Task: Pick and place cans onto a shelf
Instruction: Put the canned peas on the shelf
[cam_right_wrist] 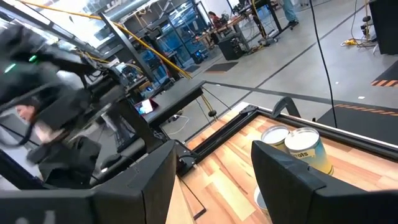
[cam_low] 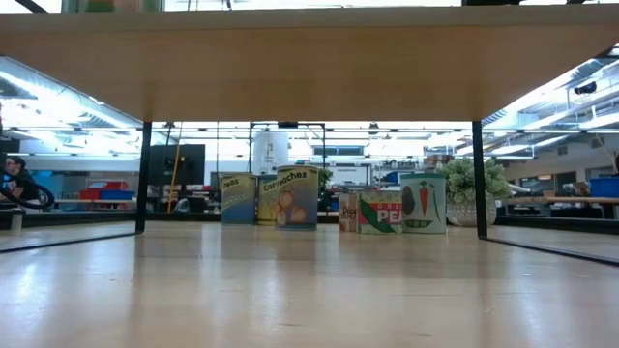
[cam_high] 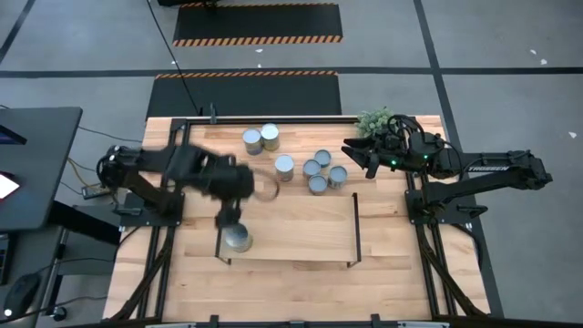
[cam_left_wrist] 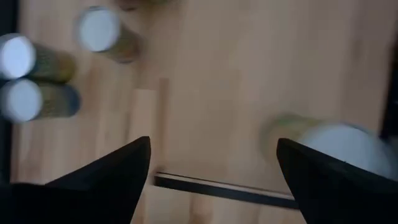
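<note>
The left arm reaches from the table's left edge toward the middle, bent at the elbow, its wrist turned down so the left gripper points at the board below. Its two dark fingers stand wide apart with nothing between them. The right arm lies folded along the table's right side, forearm level, and the right gripper hangs in the air with its fingers spread and empty.

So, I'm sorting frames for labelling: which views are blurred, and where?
High view: left arm smeared, cans crisp. Left wrist view: soft throughout, even the can by the fingers. Right wrist view: only the far arm streaks. Low view: sharp.
</note>
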